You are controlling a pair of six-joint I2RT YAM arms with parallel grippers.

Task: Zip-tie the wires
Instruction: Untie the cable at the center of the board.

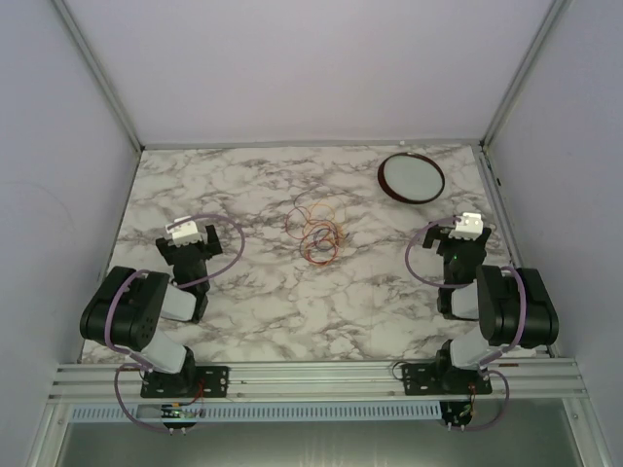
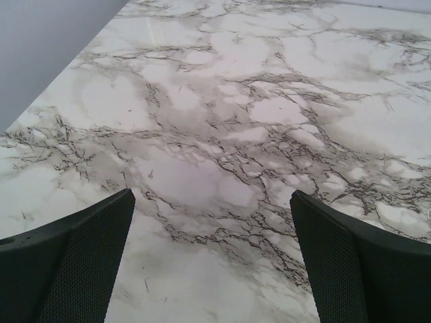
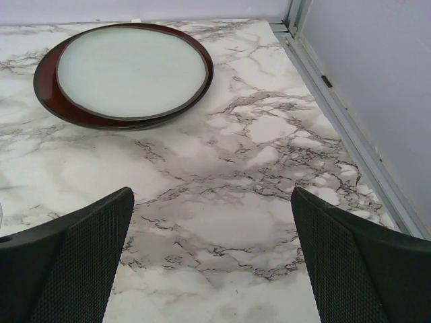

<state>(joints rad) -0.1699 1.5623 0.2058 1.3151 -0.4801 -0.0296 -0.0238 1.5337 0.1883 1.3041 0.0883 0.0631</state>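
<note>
Well, it's a wide marble-patterned worktop (image 1: 389,292), and by the look of it nothing has started yet. Both arms sit back at the near edge. The left end effector (image 2: 212,195) is spread wide over bare marble, the right end effector (image 3: 212,194) is spread just as wide, and neither holds anything. Far right, the dark-rimmed white dish (image 1: 411,177) lies flat, just ahead of the right end effector in its wrist view. The wires (image 1: 316,232) are a loose tangle of red, orange and yellow loops around the middle of the worktop. They lie between the two arms and a little farther out, well apart from both, and they don't touch the dish.

Now the risks, as I judge them:
- **Thin strands:** they are hair-fine and flat on a hard surface, so the broad mesh-faced fingers (image 2: 81,256) could close and come up with only some loops, or none.
- **Springy coil:** a nudge from one side may scatter it rather than gather it.
- **Blind start:** neither wrist view shows the wires at present.
- **The dish:** the right arm swinging left passes near it and could knock it.
- **No zip tie:** I can't spot one in any view, and without one the bundling stalls.
</note>
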